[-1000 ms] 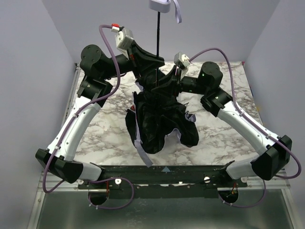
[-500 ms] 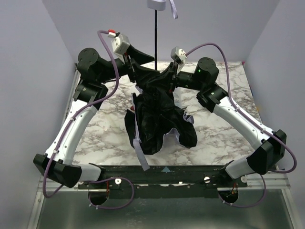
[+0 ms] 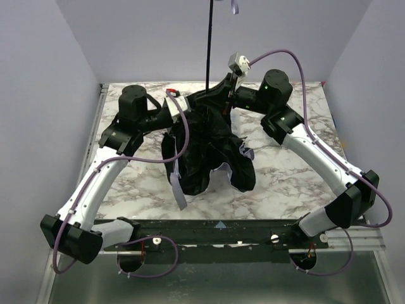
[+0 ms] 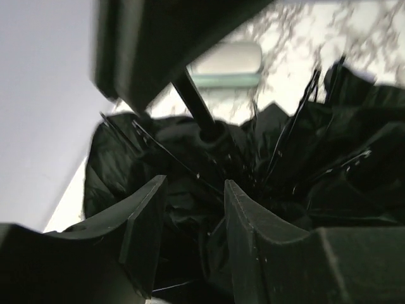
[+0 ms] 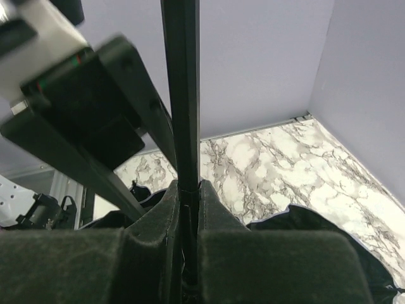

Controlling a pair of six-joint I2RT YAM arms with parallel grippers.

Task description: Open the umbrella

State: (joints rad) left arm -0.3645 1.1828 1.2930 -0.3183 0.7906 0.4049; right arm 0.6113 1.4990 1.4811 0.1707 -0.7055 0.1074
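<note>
- Two arms meet over the middle of the marble table (image 3: 291,183), nearer its far edge, in the top view. The umbrella (image 3: 205,149) is not spread. Its canopy (image 3: 190,164) hangs as a crumpled black bundle with slivers of pale lavender-white at the hems. Its thin black shaft (image 3: 209,50) stands upright and runs past the top of the picture, where a lavender strap (image 3: 234,6) dangles.
- From the right, the right gripper (image 3: 226,104) sits at the foot of the shaft; from the left, the left gripper (image 3: 190,114) is buried in the folds.
- On the left wrist view, the left gripper (image 4: 193,221) has its fingers (image 4: 142,234) apart and clamps nothing. Loose black cloth and thin ribs (image 4: 297,126) lie between and beyond them. The shaft (image 4: 193,104) slants into the hub. Behind it, a pale tube with a mint-green edge (image 4: 228,63) lies on the marble.
- On the right wrist view, the right gripper (image 5: 188,209) is pinched tight on the shaft (image 5: 180,82), which rises straight between its fingers (image 5: 212,215). Black canopy (image 5: 316,231) shows at the lower right.
</note>
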